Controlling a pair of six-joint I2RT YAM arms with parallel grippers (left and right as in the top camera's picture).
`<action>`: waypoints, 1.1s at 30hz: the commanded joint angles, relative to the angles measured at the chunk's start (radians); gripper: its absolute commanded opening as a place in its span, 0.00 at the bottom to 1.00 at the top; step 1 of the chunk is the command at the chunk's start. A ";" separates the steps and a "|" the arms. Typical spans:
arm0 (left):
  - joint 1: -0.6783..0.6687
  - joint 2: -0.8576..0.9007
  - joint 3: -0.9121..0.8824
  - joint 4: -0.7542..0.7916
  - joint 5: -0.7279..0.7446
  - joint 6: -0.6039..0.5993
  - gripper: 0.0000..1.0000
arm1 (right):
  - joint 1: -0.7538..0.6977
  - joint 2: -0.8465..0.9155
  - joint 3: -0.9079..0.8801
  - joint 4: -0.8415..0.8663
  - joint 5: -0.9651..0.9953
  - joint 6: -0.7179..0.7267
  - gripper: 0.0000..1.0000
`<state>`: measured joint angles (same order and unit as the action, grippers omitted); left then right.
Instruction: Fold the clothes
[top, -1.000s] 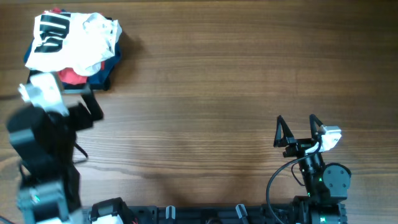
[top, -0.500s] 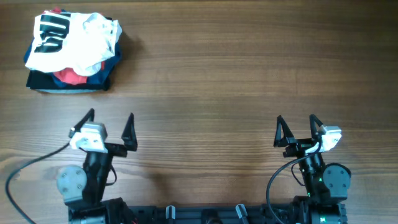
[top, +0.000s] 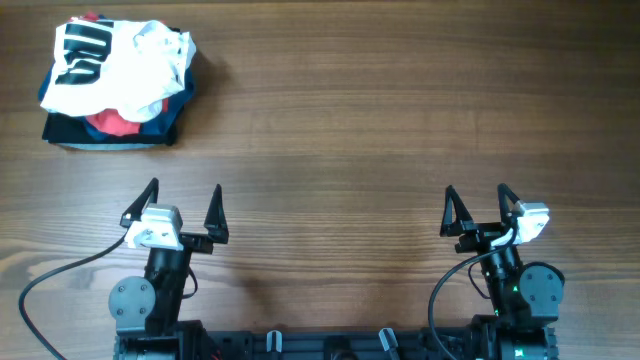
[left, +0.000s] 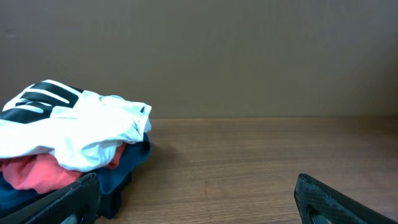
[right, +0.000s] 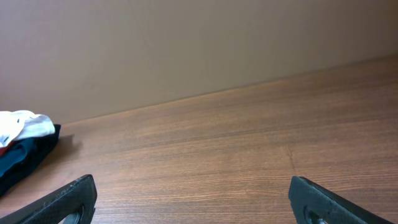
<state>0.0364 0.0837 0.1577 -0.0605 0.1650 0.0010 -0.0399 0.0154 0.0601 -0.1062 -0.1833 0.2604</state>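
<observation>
The left gripper sits well above the desk with its two fingers spread wide, tips pointing away from the arm's base. The right gripper is posed the same way off to its right, well apart from it, and its fingers are also spread wide over bare wood.

The white T-shirt lies crumpled ahead of the left gripper and a little to its left, well apart from it. It is much farther from the right gripper, far ahead and to that gripper's left. Black lettering shows on the shirt's left part. The shirt tops a small pile, draped over a red shirt, with a blue garment and a dark garment underneath.

In the left wrist view the pile fills the left side, beyond the left finger. In the right wrist view only a corner of the white T-shirt shows at the far left edge.
</observation>
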 joint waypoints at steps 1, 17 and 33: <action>-0.040 -0.012 -0.012 0.005 -0.066 -0.009 1.00 | 0.004 -0.011 -0.006 0.005 -0.017 0.005 1.00; 0.000 -0.054 -0.089 0.051 0.002 -0.010 0.99 | 0.004 -0.011 -0.006 0.005 -0.017 0.005 1.00; 0.008 -0.081 -0.152 -0.004 0.005 -0.018 1.00 | 0.004 -0.011 -0.006 0.005 -0.017 0.005 1.00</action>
<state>0.0353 0.0143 0.0101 -0.0570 0.1616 -0.0032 -0.0399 0.0154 0.0601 -0.1059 -0.1833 0.2604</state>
